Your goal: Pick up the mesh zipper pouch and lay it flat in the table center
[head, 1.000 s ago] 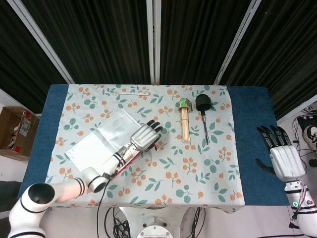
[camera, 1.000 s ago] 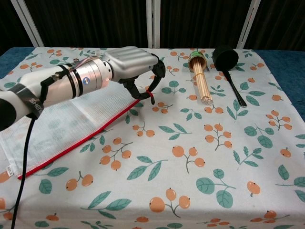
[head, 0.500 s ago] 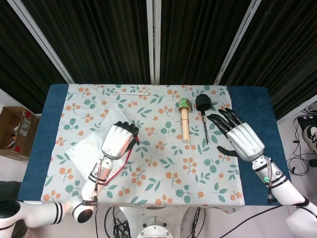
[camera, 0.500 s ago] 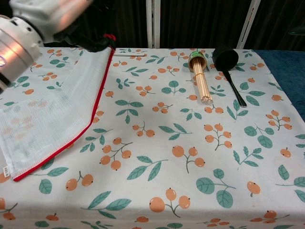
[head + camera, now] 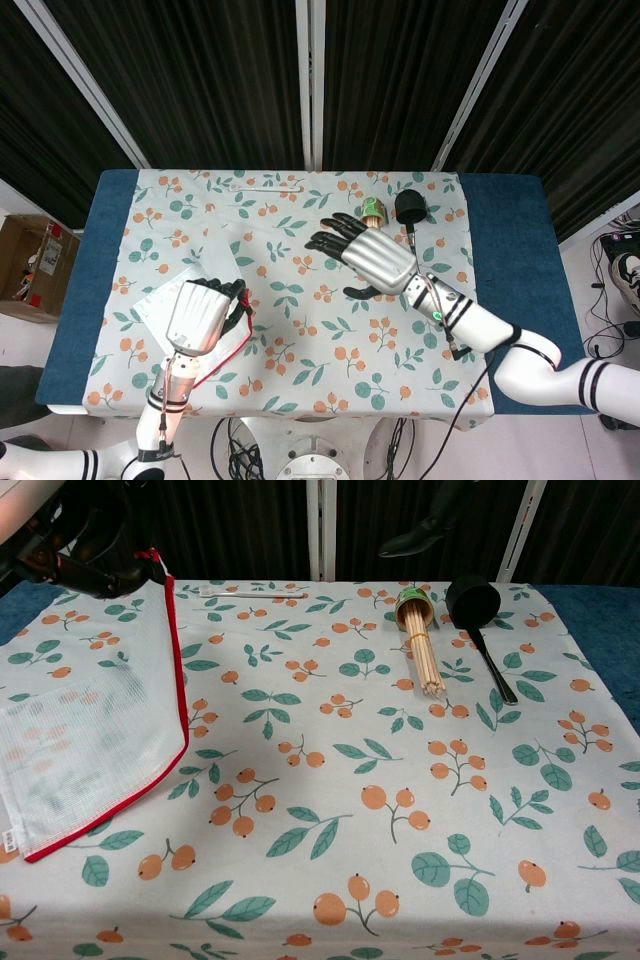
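From the head view, your left hand [image 5: 198, 316] sat over the left part of the table with its fingers curled down onto the mesh zipper pouch [image 5: 168, 296], gripping it near the red zipper edge. The pouch spread away from that hand toward the left and far side, pale and partly hidden beneath the hand; its red edge ran down along the hand's right side toward you. Your right hand [image 5: 366, 252] hovered open over the middle-right of the tablecloth [image 5: 300, 370], fingers spread and pointing left, holding nothing. It was just beside the bundle of sticks [image 5: 373, 214] and the black scoop [image 5: 410, 208]. The table center lay to the right of your left hand, between the two hands, and the right hand was coming left toward the pouch that the left hand held up.

From the chest view, the pouch [image 5: 85, 715] hung from its raised top corner at the upper left, where the dark fingers [image 5: 100, 565] of your left hand pinched it by the red zipper. The mesh draped down onto the cloth, its lower end resting at the near left edge. Its long axis ran from far to near, tilted, not yet flat. Only a dark fingertip [image 5: 408, 542] of the right hand showed at the top, well clear of the pouch.
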Robot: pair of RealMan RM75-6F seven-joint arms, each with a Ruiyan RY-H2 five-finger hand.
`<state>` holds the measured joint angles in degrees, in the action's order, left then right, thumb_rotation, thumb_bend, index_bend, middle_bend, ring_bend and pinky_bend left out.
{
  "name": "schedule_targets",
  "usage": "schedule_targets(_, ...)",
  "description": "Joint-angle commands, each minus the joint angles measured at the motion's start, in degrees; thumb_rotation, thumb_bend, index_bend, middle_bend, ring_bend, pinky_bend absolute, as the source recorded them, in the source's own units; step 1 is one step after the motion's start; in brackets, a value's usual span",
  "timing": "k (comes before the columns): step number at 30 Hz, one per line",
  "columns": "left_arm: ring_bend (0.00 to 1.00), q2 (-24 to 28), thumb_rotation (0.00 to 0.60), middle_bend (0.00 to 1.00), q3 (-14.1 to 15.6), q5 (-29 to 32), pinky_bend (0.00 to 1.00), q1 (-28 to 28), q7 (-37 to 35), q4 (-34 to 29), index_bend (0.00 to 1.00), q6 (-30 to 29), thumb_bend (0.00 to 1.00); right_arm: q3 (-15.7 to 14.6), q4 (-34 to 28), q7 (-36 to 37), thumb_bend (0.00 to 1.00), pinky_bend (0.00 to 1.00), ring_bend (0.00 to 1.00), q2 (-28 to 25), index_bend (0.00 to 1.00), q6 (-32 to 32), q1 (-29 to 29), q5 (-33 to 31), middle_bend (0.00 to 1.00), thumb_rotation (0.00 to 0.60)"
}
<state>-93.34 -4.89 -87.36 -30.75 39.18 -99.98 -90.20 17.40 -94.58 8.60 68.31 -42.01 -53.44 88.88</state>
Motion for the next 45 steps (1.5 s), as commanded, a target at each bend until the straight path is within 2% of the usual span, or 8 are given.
schedule_targets(1,0.83,0.23,0.600,0.85,0.81,-0.74,0.92,0.92,-0.08,-1.25,0.78,0.07,0.33,0.36,4.23,1.67,0.18,0.01,0.00,4.34,0.21,3.88,-4.86,-0.71,0.15,0.600)
schedule_targets(6,0.83,0.16,0.600,0.85,1.62,-2.79,0.92,2.32,-0.09,-2.21,0.78,-0.17,0.33,-0.22,8.82,3.76,0.18,0.01,0.00,9.22,0.27,5.65,-9.56,0.18,0.15,0.600)
schedule_targets(14,0.83,-0.13,0.600,0.85,1.35,-4.60,0.92,3.19,-0.43,-2.85,0.78,1.10,0.33,-1.16,16.06,7.36,0.18,0.01,0.00,16.22,0.30,5.85,-15.23,1.56,0.16,0.600)
schedule_targets(24,0.83,0.32,0.600,0.85,0.92,-5.76,0.92,4.89,-1.19,-2.92,0.78,1.64,0.33,-5.01,18.43,12.16,0.20,0.01,0.00,18.88,0.33,2.52,-17.42,4.95,0.18,0.600)
schedule_targets(33,0.83,0.59,0.600,0.85,0.47,-6.82,0.92,6.16,-1.33,-3.36,0.78,1.92,0.33,-6.68,20.80,14.97,0.24,0.03,0.02,20.57,0.40,0.59,-18.71,5.43,0.22,0.600)
schedule_targets(41,0.83,0.52,0.600,0.85,-0.20,-7.10,0.92,7.12,-2.00,-3.14,0.78,2.12,0.33,-6.84,24.22,19.09,0.31,0.06,0.08,23.63,0.56,-2.08,-19.42,4.78,0.29,0.600)
schedule_targets(45,0.83,0.39,0.600,0.85,-0.67,-6.73,0.92,7.68,-2.64,-2.80,0.78,2.03,0.33,-6.50,26.53,21.86,0.35,0.08,0.13,25.58,0.71,-3.63,-19.74,4.27,0.35,0.600)
